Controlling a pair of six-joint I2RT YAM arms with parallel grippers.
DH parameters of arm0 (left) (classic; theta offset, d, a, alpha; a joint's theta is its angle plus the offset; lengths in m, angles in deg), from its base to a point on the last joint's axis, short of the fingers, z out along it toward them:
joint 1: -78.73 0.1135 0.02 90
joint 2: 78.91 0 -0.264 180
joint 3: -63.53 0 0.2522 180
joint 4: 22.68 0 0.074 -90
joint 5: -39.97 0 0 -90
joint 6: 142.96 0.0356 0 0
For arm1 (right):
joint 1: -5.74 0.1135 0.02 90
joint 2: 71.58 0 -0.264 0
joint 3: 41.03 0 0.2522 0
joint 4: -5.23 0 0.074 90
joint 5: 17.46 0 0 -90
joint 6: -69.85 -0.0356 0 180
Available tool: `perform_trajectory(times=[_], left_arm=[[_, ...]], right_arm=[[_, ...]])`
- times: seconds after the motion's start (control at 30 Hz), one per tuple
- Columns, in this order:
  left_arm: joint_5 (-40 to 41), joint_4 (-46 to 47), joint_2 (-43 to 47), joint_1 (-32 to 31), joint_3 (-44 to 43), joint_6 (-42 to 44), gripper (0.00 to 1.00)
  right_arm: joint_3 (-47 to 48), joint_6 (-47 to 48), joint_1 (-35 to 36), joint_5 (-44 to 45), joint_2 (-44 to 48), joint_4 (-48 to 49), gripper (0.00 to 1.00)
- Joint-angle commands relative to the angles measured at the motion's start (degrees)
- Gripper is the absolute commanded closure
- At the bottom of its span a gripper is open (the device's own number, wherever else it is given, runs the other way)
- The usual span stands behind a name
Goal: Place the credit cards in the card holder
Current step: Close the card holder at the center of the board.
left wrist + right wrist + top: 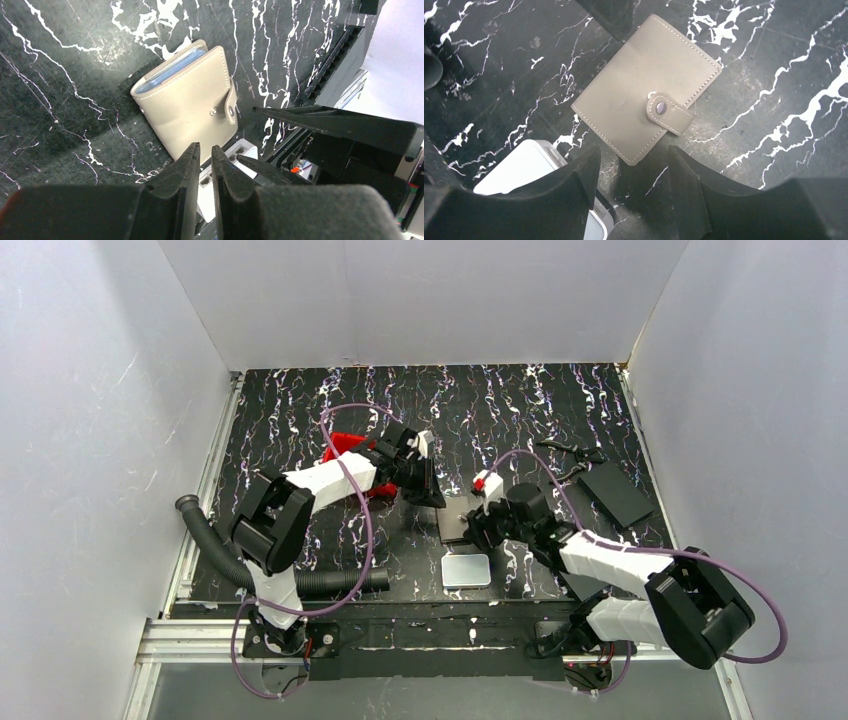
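The card holder (456, 519) (192, 107) (644, 110) lies flat on the black marbled table, folded closed with its snap tab unfastened. Pale blue edges of its plastic sleeves (170, 72) show inside its open side. My left gripper (432, 495) (205, 146) hovers by the holder's back left corner, its jaws a narrow slit apart with nothing between them. My right gripper (477, 530) (634, 150) stands open above the holder's corner, holding nothing.
A white rounded slab (466, 570) (524, 165) lies just in front of the holder. A red tray (345, 445) sits behind the left arm. A black flat sheet (615, 492) lies at the right, and a black hose (215, 550) at the left.
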State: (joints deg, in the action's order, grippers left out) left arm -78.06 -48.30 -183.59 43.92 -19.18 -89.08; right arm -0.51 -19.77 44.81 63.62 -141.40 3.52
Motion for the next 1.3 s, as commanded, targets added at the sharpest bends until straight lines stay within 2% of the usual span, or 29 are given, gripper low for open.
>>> perform_trajectory(times=[0.0,0.03,0.1,0.2,0.37,0.4,0.47,0.53,0.6,0.7,0.87,1.07,1.27], left_arm=[[-0.4,2.6,-0.1,-0.7,2.5,-0.9,0.87],[-0.6,3.3,-0.4,-0.9,3.0,-1.3,0.87],[-1.2,4.6,-1.2,-1.1,3.3,-1.7,0.87],[-1.2,5.2,-2.6,-1.5,3.5,-1.7,0.87],[-0.5,7.1,-3.6,-1.5,4.8,-2.6,0.87],[-0.4,6.9,-4.0,-1.5,4.8,-2.4,0.87],[-0.3,6.7,-4.5,-1.5,4.8,-2.5,0.87],[-0.2,7.0,-4.7,-1.5,5.1,-2.8,0.87],[-0.3,7.0,-4.7,-1.5,5.2,-2.9,0.86],[-0.1,6.8,-4.6,-1.5,5.3,-2.8,0.86],[-0.6,6.7,-4.8,-1.5,4.7,-3.0,0.86],[-0.9,6.3,-4.8,-1.6,4.4,-2.9,0.86],[-1.1,6.0,-4.8,-1.5,4.0,-2.8,0.86]], right_arm=[[-6.6,6.1,0.0,-5.3,2.9,21.8,0.41],[-8.4,7.0,0.0,-4.8,3.0,27.3,0.42],[-10.3,9.2,0.0,-4.0,2.5,30.8,0.45],[-9.9,11.1,0.0,-3.3,0.9,31.3,0.50],[-7.8,10.9,0.0,-1.2,-1.1,31.0,0.51],[-6.7,10.1,0.0,-1.5,-1.6,29.6,0.52],[-4.7,6.0,0.1,0.1,-1.9,26.8,0.43],[-3.2,0.6,0.0,1.7,-1.3,23.3,0.41],[0.9,-3.9,0.4,3.8,0.2,15.3,0.42],[5.8,-11.0,0.7,12.6,3.3,3.1,0.39],[15.5,-20.3,0.8,20.4,0.8,-14.9,0.49],[22.3,-24.0,0.8,18.6,-5.5,-22.7,0.51],[25.8,-23.6,1.5,17.5,-10.5,-27.2,0.54]])
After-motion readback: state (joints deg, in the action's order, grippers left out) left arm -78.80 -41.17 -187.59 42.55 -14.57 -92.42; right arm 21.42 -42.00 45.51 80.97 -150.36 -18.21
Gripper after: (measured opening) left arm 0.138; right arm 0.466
